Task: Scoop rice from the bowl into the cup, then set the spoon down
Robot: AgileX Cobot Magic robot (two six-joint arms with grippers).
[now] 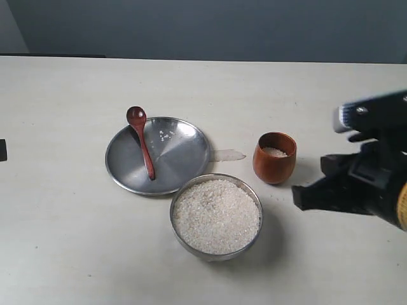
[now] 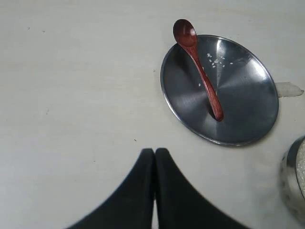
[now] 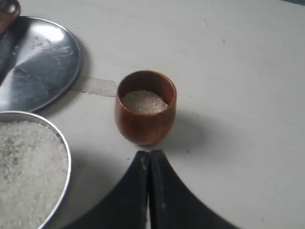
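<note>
Left gripper (image 2: 154,151), right gripper (image 3: 148,153) closed, empty; slim wooden spoon (image 1: 141,141) on shiny round steel plate (image 1: 181,152).

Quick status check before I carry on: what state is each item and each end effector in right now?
spoon: lying on the plate, head past the rim, not held.
plate: flat, a few loose grains on it.
bowl: upright, heaped with rice.
cup: upright, partly filled with rice.
left end effector: shut, empty, apart from the plate.
right end effector: shut, empty, beside the cup, not touching.
</note>
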